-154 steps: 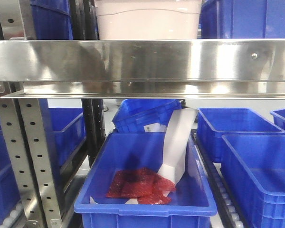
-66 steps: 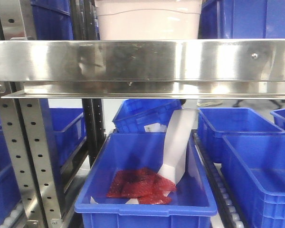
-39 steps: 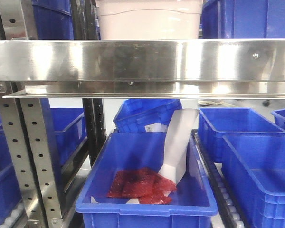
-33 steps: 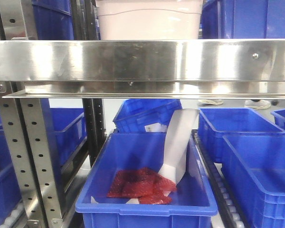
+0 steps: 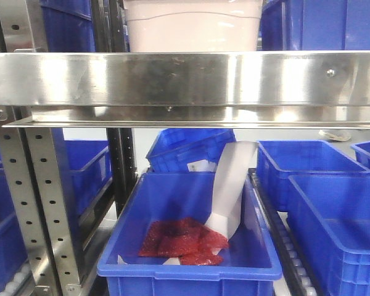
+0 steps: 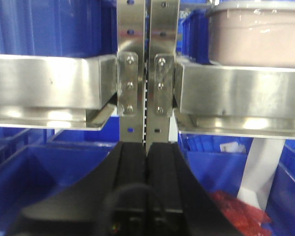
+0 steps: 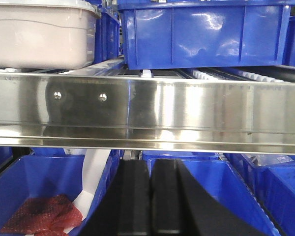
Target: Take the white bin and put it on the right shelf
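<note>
Both grippers (image 6: 146, 169) (image 7: 150, 189) closed, empty, white bin (image 5: 192, 26) on right shelf (image 5: 185, 79)

A warehouse or parts store: a steel rack (image 5: 185, 80) with perforated uprights (image 5: 40, 203) carries rows of blue bins (image 5: 320, 216) on roller tracks (image 7: 206, 74) above and below its front rail.

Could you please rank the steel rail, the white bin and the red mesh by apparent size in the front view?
1. Steel rail, spanning the frame.
2. White bin, though only part shows.
3. Red mesh, smallest, despite being nearer the camera.
</note>
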You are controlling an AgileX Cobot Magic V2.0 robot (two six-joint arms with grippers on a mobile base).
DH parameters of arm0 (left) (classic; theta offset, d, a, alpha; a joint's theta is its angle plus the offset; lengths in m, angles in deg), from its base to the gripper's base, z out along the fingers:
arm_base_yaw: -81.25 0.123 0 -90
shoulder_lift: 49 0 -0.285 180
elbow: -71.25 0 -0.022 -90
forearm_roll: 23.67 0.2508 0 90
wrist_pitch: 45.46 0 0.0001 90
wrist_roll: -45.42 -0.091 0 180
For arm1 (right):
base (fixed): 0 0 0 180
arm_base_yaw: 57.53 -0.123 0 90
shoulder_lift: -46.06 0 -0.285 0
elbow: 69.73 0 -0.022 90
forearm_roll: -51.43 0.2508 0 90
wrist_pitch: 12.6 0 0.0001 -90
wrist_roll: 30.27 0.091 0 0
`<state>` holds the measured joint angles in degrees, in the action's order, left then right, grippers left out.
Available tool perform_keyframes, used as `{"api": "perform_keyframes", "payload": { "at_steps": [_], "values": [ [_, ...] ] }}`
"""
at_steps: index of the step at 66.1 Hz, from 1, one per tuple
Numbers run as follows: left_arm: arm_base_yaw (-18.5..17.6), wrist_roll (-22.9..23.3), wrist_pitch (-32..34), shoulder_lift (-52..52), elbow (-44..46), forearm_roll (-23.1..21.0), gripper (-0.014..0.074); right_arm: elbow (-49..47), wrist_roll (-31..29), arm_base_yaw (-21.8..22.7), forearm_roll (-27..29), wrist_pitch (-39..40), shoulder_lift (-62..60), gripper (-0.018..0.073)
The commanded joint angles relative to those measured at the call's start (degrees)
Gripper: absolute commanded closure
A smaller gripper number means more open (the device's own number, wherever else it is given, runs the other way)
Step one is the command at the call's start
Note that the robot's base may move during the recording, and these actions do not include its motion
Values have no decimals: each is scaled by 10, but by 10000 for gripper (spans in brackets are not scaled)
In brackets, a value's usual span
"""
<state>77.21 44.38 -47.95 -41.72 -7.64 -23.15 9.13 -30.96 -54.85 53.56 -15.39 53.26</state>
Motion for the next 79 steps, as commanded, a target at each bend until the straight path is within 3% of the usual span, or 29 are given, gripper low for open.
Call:
{"api": "perform_keyframes", "payload": {
  "at_steps": [1, 10, 79],
  "values": [
    [-13, 5, 36, -8, 1, -5, 722, 0, 1, -1, -5, 47, -10, 491],
    [-43, 5, 32, -8, 1, -5, 722, 0, 1, -1, -5, 47, -10, 491],
    [-43, 5, 48, -8, 1, -16, 722, 0, 1, -1, -5, 47, -10, 491]
  ]
}}
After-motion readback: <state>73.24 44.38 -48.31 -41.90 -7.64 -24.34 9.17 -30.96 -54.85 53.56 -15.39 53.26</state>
